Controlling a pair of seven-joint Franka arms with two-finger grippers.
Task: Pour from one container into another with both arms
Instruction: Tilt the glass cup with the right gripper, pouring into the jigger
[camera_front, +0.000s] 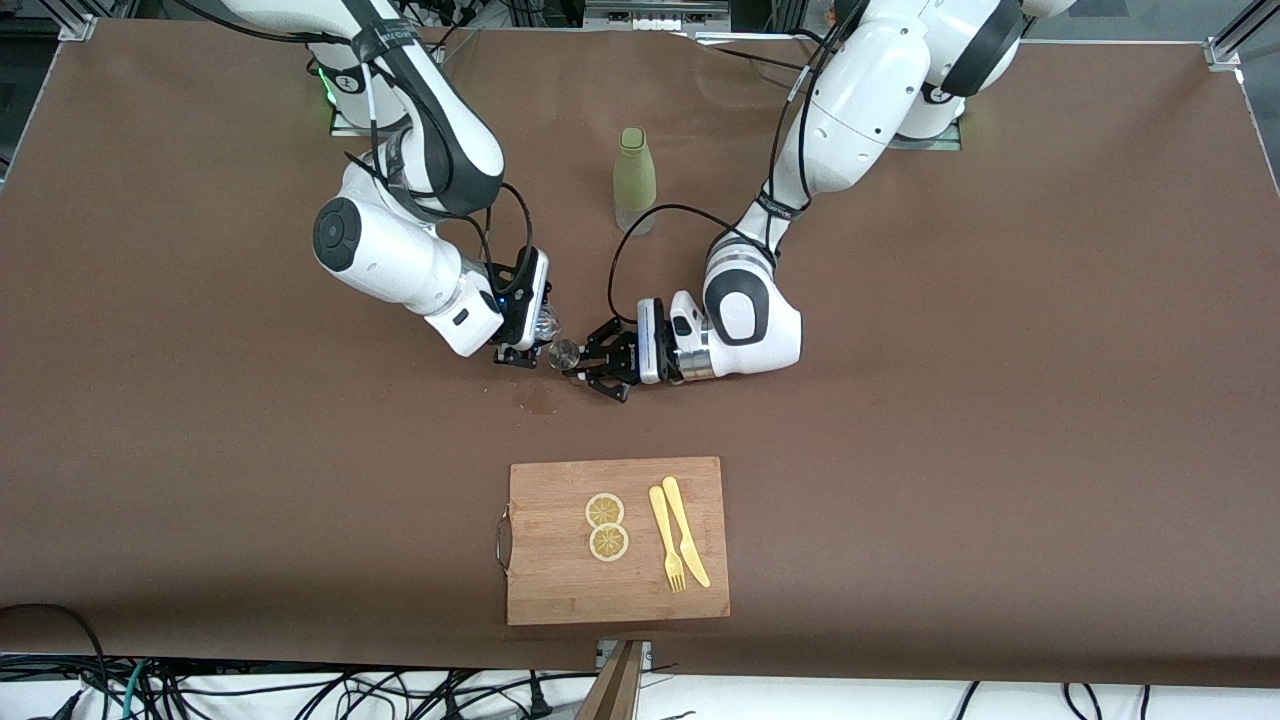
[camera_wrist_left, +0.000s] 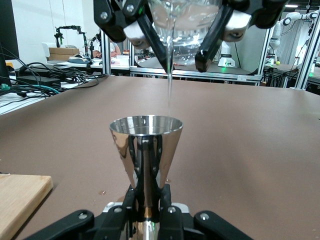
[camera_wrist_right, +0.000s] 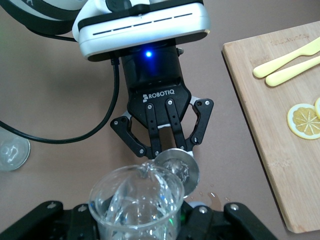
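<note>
My right gripper (camera_front: 522, 348) is shut on a clear glass beaker (camera_front: 545, 322), tipped over a shiny steel jigger (camera_front: 565, 352). My left gripper (camera_front: 588, 364) is shut on the jigger's narrow waist and holds it upright just above the table. In the left wrist view a thin stream of water (camera_wrist_left: 170, 85) falls from the beaker (camera_wrist_left: 182, 20) into the jigger's cup (camera_wrist_left: 146, 145), held by the left gripper (camera_wrist_left: 148, 200). The right wrist view shows the beaker (camera_wrist_right: 136, 205) in the right gripper (camera_wrist_right: 137, 222), its lip over the jigger (camera_wrist_right: 177, 165).
A pale green bottle (camera_front: 634, 180) stands farther from the front camera, between the arms. A wooden cutting board (camera_front: 560, 590) lies nearer, bearing two lemon slices (camera_front: 605, 525) and a yellow fork and knife (camera_front: 678, 545). Wet spots (camera_front: 535, 400) mark the brown table under the grippers.
</note>
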